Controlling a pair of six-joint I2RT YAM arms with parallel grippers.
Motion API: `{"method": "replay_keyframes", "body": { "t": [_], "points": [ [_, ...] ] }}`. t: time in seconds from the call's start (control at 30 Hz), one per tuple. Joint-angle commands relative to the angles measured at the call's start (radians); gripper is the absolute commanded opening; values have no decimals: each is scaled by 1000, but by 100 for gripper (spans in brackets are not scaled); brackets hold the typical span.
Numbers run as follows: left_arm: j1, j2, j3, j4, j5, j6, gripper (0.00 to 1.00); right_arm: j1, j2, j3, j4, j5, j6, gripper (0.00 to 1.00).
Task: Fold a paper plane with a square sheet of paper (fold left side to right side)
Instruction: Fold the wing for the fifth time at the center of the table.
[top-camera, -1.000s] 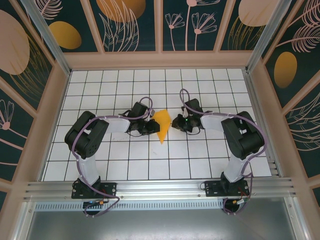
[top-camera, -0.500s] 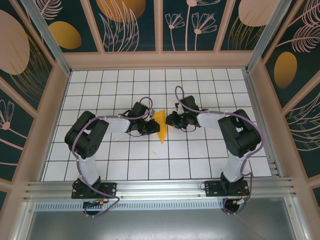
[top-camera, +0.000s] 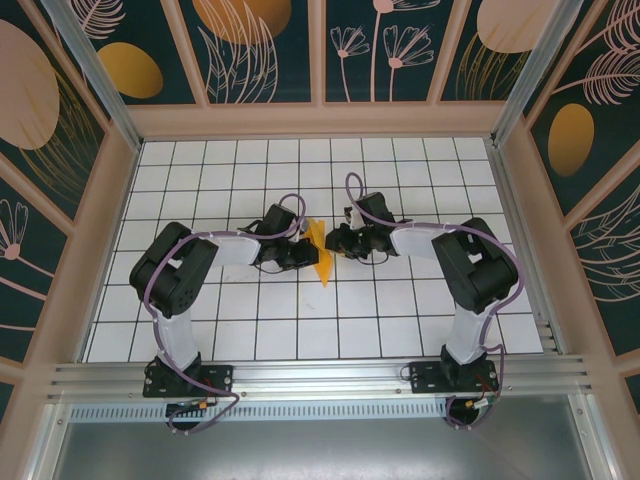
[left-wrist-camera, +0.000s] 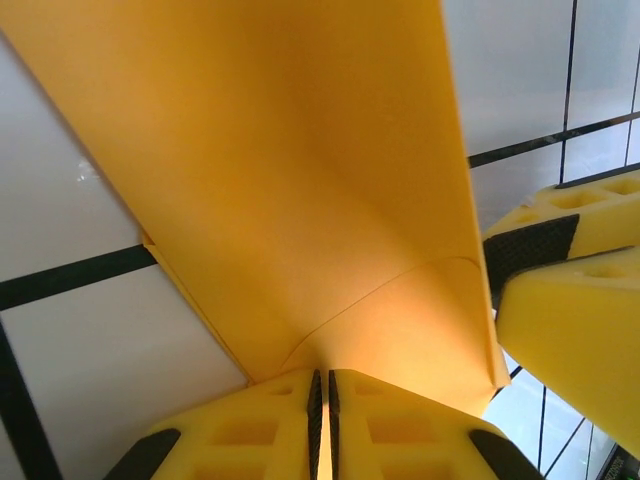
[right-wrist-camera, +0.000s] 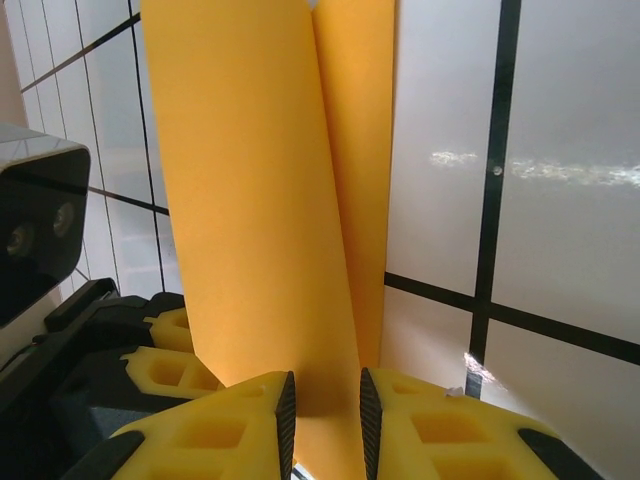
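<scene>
So the sheet of paper (top-camera: 321, 262) is partly folded into a narrow orange-yellow shape. It sits roughly mid-counter, tapering to a point at the near end, right between the two arms. It's plain paper.

The left end effector (top-camera: 303, 253) is on its left side and the right end effector (top-camera: 333, 243) is on its right, both touching the paper or just beside it from the overhead view.

From the left wrist cam, the left end effector (left-wrist-camera: 322, 400) is clenched on the sheet. The two yellow fingers are pressed together with only a hairline seam between them, and the paper (left-wrist-camera: 300, 180) comes straight out of that seam and fans up and away over the tiles. You can see a curved crease just above the pinch. The right arm's yellow fingers (left-wrist-camera: 570, 300) poke in at the sheet's right edge.

From the right wrist cam, the right end effector (right-wrist-camera: 322, 420) has its fingers a bit apart with the paper (right-wrist-camera: 250, 200) standing in the gap. There are two layers there, a wide flap in front and a narrower strip behind it. Honestly I can't tell if the pads are actually squeezing it or just straddling it. The left arm's fingers (right-wrist-camera: 165, 365) are at the lower left of that view, beside the sheet.

The counter (top-camera: 400, 320) is white with a black grid, boxed in by dark floral wall panels (top-camera: 260, 50).
</scene>
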Motion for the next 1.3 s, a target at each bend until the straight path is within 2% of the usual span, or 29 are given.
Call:
{"method": "replay_keyframes", "body": {
  "t": [0.0, 0.4, 0.77, 1.27],
  "points": [
    [-1, 26, -7, -9, -63, 24, 16, 4, -13, 9, -30, 30, -7, 28],
    [2, 26, -9, -10, -66, 26, 16, -41, -99, -90, -102, 129, -2, 23],
    [0, 23, -10, -10, -68, 25, 16, -2, -55, -87, -78, 58, 17, 21],
    [0, 26, -9, -10, -68, 26, 16, 8, -80, -93, 46, -42, 89, 21]
  ]
}}
